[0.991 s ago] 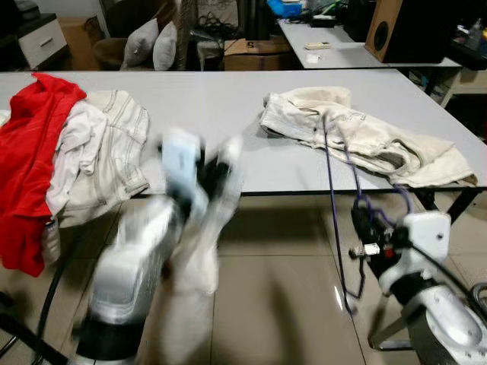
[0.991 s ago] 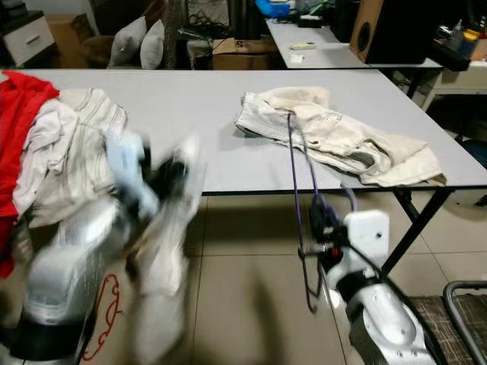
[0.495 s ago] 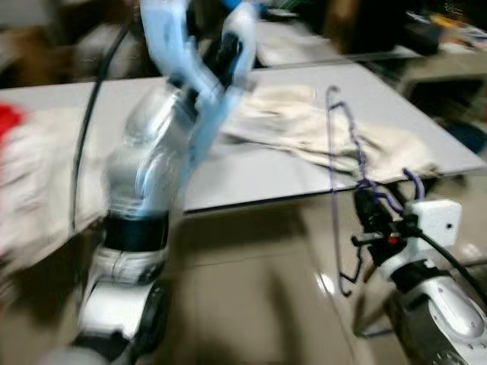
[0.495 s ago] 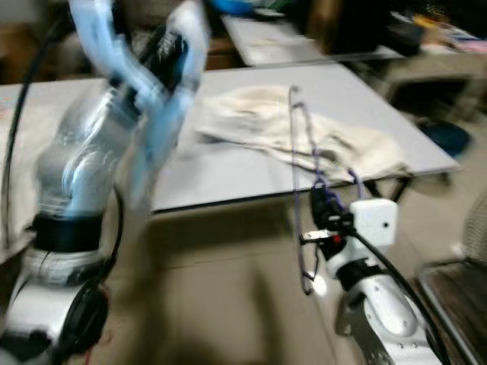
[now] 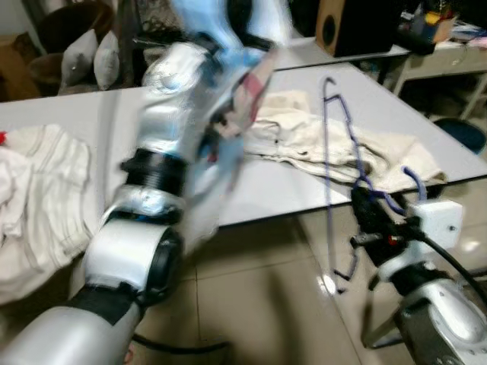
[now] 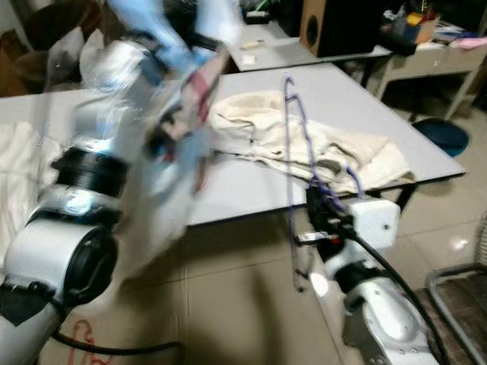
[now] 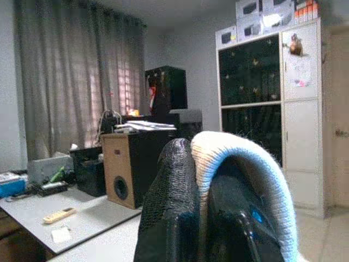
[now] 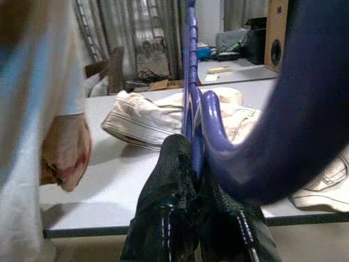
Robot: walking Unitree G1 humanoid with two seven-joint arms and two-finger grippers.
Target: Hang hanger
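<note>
Purple hanger (image 5: 338, 163) upright in front of the desk (image 5: 99, 114), just off its near edge, one shoulder end topmost. Thin wire by the look of it: probably light, fairly stiff yet springy, slippery in a loose pinch. Best held low on the frame, hook left free. Right gripper (image 8: 192, 180) pressed together, pinching that frame. Left gripper (image 7: 191, 180) raised above the desk, clamped on pale cloth (image 7: 240, 155). Cream garment (image 5: 304, 133) flat on the desk behind the hanger.
</note>
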